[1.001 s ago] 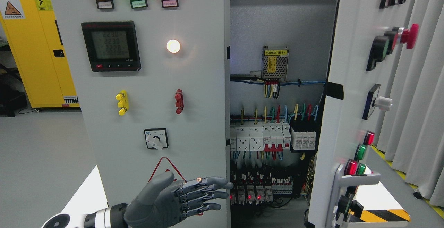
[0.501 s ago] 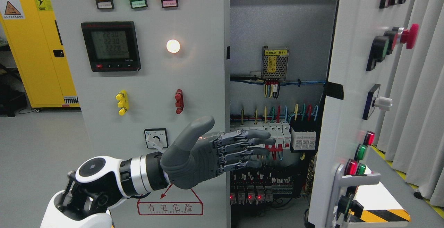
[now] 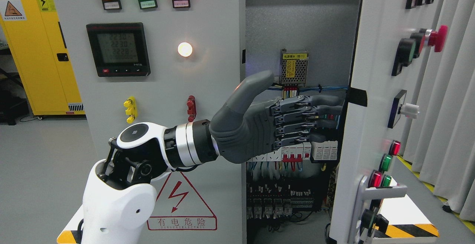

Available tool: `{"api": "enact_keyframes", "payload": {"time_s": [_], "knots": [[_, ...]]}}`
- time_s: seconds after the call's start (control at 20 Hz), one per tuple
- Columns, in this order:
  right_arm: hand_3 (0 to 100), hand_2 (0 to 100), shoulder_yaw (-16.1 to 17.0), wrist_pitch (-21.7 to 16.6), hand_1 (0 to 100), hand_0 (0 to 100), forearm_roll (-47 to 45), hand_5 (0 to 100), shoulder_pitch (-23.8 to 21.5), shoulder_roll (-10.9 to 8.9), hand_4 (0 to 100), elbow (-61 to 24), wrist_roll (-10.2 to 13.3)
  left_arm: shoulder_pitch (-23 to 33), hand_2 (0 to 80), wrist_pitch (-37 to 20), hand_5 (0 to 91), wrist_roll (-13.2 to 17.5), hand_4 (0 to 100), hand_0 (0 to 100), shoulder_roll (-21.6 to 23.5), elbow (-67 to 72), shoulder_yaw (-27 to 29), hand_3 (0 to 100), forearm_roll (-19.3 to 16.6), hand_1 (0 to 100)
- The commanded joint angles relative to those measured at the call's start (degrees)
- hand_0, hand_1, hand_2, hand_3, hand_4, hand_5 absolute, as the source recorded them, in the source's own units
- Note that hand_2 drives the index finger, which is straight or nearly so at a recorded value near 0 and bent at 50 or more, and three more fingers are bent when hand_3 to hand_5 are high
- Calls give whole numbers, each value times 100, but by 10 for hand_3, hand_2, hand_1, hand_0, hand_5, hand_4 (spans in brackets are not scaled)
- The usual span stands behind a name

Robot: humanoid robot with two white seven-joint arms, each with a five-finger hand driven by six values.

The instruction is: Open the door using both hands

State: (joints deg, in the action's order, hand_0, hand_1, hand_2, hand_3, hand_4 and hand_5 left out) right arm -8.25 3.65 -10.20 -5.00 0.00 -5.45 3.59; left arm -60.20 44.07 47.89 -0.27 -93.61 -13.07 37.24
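Head view: my left hand (image 3: 282, 121) is raised across the cabinet opening, fingers (image 3: 319, 111) straight and together, thumb up, gripping nothing; fingertips reach the edge of the right door (image 3: 374, 88), contact unclear; that door stands swung out, left door (image 3: 207, 88) closed; inside the cabinet (image 3: 304, 32): power supply (image 3: 294, 65) up top, breaker row (image 3: 323, 149) with coloured wires, terminal blocks lower down.

The left hand (image 3: 267, 125) hides part of the breakers (image 3: 297, 151); the right door (image 3: 374, 88) is cut off by the top edge.
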Motion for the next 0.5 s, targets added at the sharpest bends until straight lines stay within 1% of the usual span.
{"api": "enact_keyframes", "payload": {"time_s": [0.0, 0.2, 0.45], "knots": [[0, 0, -2, 4, 122, 201, 0, 0, -1, -167, 0, 0, 1, -238, 0, 74, 0, -60, 0, 0, -877, 678, -178, 0, -111, 0], [0, 0, -2, 4, 122, 201, 0, 0, -1, -167, 0, 0, 1, -264, 0, 110, 0, -253, 0, 0, -940, 713, -432, 0, -111, 0], [0, 0, -2, 4, 122, 201, 0, 0, -1, -167, 0, 0, 1, -282, 0, 110, 0, -263, 0, 0, -940, 687, -547, 0, -76, 0]]}}
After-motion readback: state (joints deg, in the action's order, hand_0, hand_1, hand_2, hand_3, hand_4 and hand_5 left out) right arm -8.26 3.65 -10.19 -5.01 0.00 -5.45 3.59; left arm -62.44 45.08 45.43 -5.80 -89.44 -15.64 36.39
